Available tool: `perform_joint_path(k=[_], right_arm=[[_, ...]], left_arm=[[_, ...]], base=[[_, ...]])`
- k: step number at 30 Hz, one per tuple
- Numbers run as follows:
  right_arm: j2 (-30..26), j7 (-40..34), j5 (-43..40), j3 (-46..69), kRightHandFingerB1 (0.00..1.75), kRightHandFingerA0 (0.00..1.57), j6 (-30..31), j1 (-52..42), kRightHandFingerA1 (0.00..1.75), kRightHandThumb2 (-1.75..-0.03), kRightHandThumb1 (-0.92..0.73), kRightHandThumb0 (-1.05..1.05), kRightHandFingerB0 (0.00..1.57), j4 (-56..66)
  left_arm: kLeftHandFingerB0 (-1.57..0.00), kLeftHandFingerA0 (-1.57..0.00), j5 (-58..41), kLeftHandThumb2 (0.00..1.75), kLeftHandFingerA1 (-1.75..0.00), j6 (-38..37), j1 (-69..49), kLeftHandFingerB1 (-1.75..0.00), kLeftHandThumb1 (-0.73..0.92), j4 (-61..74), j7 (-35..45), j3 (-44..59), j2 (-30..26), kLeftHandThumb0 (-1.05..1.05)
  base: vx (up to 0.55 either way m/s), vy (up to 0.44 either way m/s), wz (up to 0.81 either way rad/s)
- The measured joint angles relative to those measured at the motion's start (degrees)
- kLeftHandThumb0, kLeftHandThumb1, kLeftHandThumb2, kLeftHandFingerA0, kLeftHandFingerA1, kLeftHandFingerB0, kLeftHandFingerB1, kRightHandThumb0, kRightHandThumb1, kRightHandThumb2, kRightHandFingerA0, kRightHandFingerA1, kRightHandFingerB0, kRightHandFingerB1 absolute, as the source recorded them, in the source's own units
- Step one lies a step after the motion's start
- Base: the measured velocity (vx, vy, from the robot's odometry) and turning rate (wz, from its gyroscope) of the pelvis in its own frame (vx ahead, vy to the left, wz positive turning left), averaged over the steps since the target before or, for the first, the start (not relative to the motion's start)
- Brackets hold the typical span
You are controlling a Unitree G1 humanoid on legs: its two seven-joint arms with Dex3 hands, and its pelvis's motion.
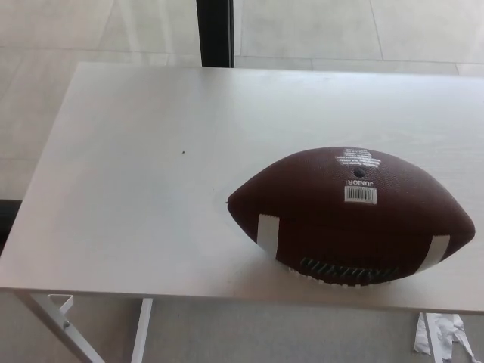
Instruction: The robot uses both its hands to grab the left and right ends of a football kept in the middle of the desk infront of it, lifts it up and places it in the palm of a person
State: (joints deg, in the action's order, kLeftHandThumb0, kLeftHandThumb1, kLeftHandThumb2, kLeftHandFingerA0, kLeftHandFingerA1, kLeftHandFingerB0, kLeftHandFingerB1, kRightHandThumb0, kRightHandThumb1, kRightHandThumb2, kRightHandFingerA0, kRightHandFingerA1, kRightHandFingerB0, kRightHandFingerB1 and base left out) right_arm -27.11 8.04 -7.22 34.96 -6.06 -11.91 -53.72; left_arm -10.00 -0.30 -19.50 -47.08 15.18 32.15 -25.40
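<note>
One brown football (352,218) on the white desk (136,189), neither hand visible, underside lettering illegible.

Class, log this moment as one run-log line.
football: resting on desk, right of centre | hands: not in view | person: not in view | lift: not started

Neither hand nor arm of robot in view.
</note>
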Motion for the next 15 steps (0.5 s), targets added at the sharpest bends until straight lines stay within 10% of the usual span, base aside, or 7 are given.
perform_joint_path(k=[7,8,9,10,15], right_arm=[[-1.93,0.87,-5.35,9.91,0.28,0.51,-1.02,5.65,0.38,-0.62,-0.71,-0.81,0.23,2.16],[-1.94,0.83,-5.90,10.51,0.37,0.42,-1.01,6.65,0.48,-0.97,-0.66,-0.98,0.10,3.68],[-1.92,0.80,-6.41,10.82,0.38,0.41,-0.99,7.89,0.50,-1.00,-0.68,-0.96,0.11,5.72],[-1.88,0.75,-6.66,10.84,0.37,0.45,-0.95,8.58,0.50,-1.01,-0.70,-0.98,0.10,7.24],[-0.57,-0.90,-6.93,9.81,0.29,0.52,0.28,13.11,0.45,-0.66,-0.83,-0.78,0.29,17.53]], left_arm=[[-0.39,-0.51,-3.83,0.64,-0.57,0.13,5.47,-0.50,0.79,9.72,-0.84,6.56,0.12,-0.86],[-0.39,-0.51,-4.09,0.64,-0.49,0.15,6.99,-0.44,0.79,11.59,-1.25,6.72,0.20,-0.84],[-0.39,-0.48,-4.45,0.98,-0.55,0.29,8.89,-0.52,0.57,14.01,-1.55,6.74,0.35,-0.84],[-0.41,-0.52,-4.67,0.62,-0.41,0.36,10.28,-0.38,0.72,15.61,-1.72,6.68,0.48,-0.82],[-0.23,-0.33,-5.19,0.65,-0.49,1.07,18.58,-0.40,0.88,24.76,-2.76,4.66,1.75,-0.76]], base=[[0.00,0.000,0.00],[0.00,0.000,0.00],[0.00,0.000,0.00],[0.00,0.000,0.00],[0.00,0.000,0.00]])
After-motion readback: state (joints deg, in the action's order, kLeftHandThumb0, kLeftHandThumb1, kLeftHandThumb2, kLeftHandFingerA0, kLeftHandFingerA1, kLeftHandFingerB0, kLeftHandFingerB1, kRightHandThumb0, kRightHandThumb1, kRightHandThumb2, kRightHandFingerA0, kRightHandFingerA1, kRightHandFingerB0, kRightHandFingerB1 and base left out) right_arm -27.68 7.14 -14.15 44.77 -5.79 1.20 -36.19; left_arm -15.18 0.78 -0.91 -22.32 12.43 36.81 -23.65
